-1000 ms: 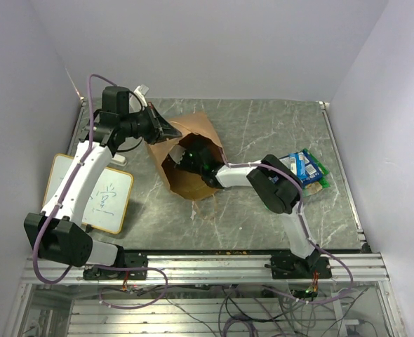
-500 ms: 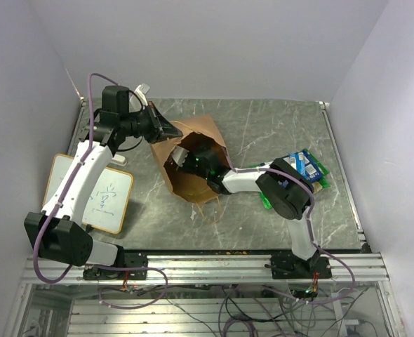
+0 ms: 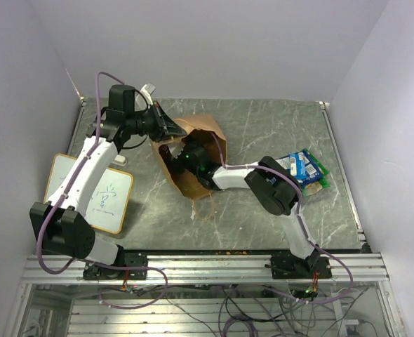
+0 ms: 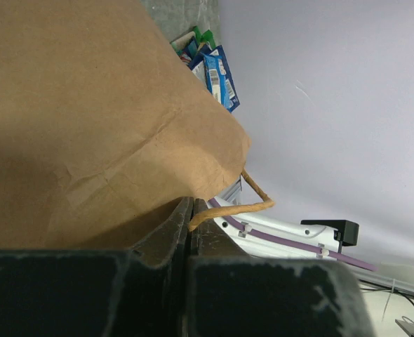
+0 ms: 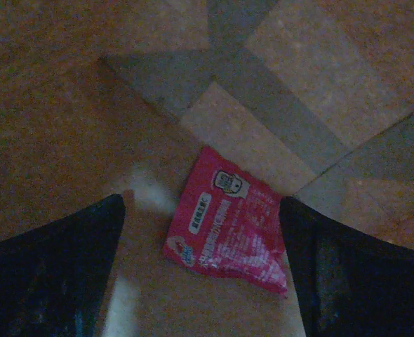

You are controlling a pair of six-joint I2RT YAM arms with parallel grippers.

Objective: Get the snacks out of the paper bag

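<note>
A small red packet (image 5: 228,221) is seen lying on the inner wall of the paper bag (image 3: 186,184), just ahead of the right gripper (image 5: 201,203) and framed by its spread fingers. The bag's twisted-paper handle is pinched between the closed jaws of the left gripper (image 4: 191,210). The other snacks (image 3: 304,168) are piled outside the bag, well behind the right gripper.
</note>
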